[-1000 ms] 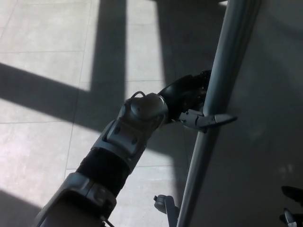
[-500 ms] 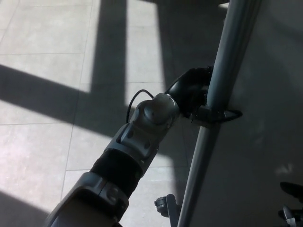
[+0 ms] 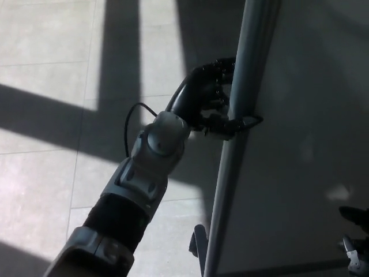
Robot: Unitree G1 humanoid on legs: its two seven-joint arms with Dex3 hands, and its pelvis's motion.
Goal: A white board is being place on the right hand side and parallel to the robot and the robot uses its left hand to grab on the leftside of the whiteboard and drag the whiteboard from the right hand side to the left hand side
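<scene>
We see the left hand point(image 3: 212, 95) closed around the whiteboard point(image 3: 300, 144) at its left frame edge, board filling the right of view. Risk: fingers slipping along the smooth frame, or the caster point(image 3: 198, 245) below the hand catching mid-drag.

The tiled floor point(image 3: 52, 86) on the left is wide and bare, so a hand could pass there. On the right, the whiteboard point(image 3: 300, 144) stands like a wall, with its frame post point(image 3: 236, 133) along the left edge. Near the bottom of the post, a small wheel point(image 3: 198, 245) sticks out over the floor.
</scene>
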